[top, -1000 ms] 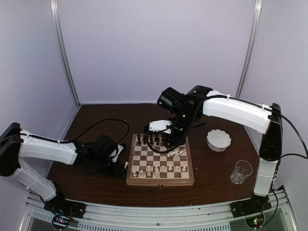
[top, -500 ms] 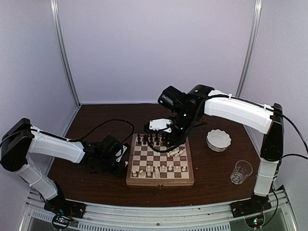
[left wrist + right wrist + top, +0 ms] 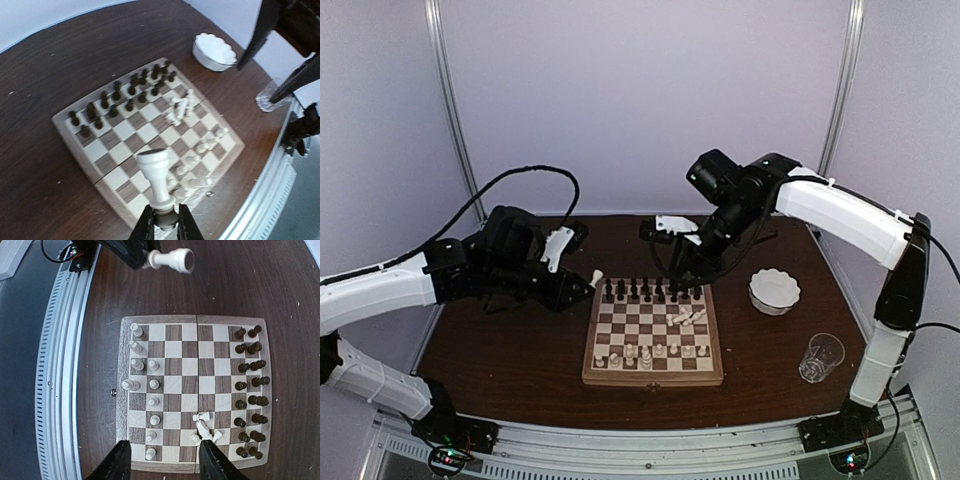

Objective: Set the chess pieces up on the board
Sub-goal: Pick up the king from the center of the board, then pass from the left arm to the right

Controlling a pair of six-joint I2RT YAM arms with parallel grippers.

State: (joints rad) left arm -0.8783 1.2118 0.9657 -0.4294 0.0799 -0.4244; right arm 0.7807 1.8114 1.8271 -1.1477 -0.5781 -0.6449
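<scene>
One turned cream piece (image 3: 159, 175) clamped in left gripper (image 3: 162, 216); right gripper (image 3: 162, 452) spread above checked wooden board (image 3: 160, 319)

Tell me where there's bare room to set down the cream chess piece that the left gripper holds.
Freest: the middle ranks of the checked wooden chessboard, between the dark brown pieces and the upright cream pieces, away from the toppled cream heap. Bare brown table lies between board, white scalloped bowl and clear glass. Crowded: both piece rows, the heap.
</scene>
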